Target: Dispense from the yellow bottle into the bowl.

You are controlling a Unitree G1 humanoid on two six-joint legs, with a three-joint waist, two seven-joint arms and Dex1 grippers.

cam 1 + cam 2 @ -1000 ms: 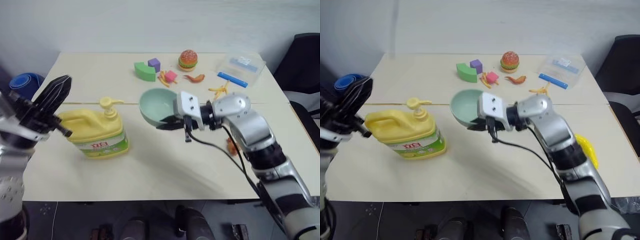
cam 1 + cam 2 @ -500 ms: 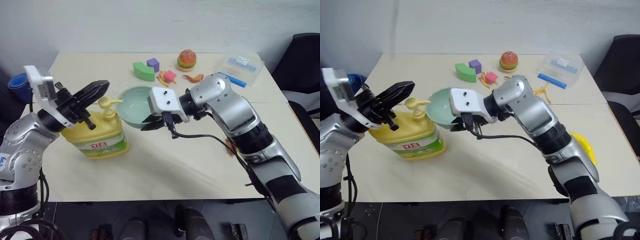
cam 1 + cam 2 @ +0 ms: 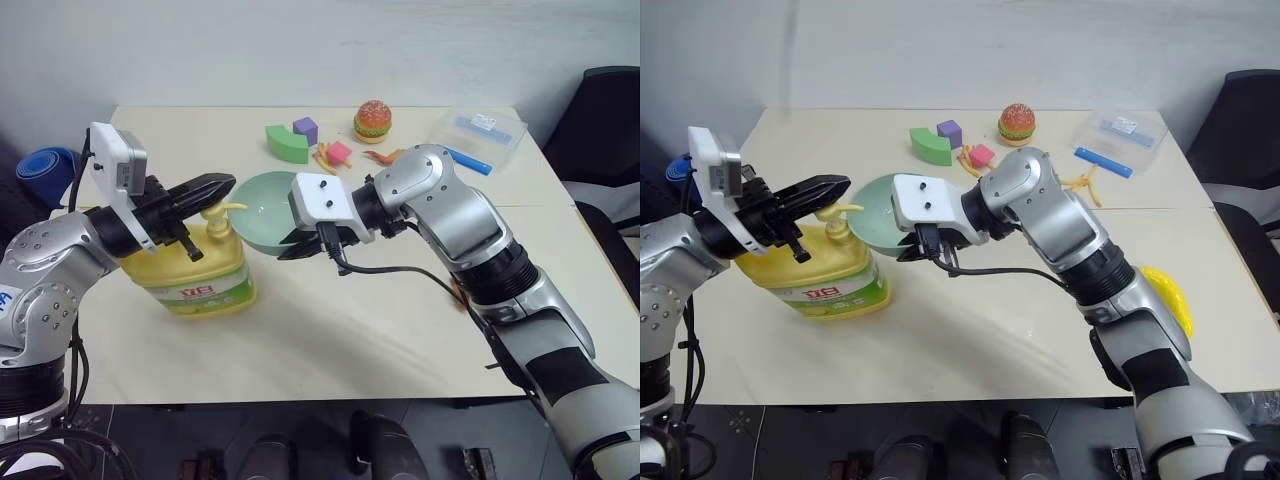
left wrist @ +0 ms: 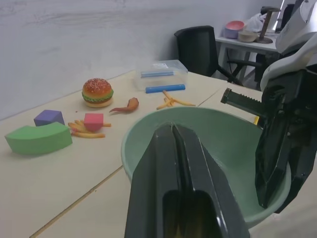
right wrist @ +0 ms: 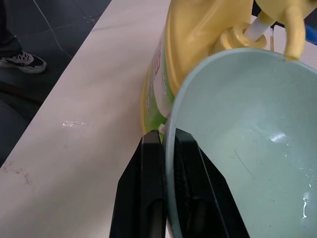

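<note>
The step in hand is lining up for the pump stroke. The right gripper (image 3: 300, 246) is clamped on the near rim of the pale mint-green bowl (image 3: 262, 208), holding it tilted and lifted just right of the yellow bottle (image 3: 190, 270), which stands at the table's (image 3: 350, 340) near left; the pump spout (image 5: 292, 29) hangs over the bowl's edge. The left gripper (image 3: 205, 190), its 2 fingers pressed together with nothing between them, sits right above the pump head (whether it touches yet I cannot tell). Next, I judge, the left arm must press straight down on the pump while the right keeps the bowl steady beneath the spout.
</note>
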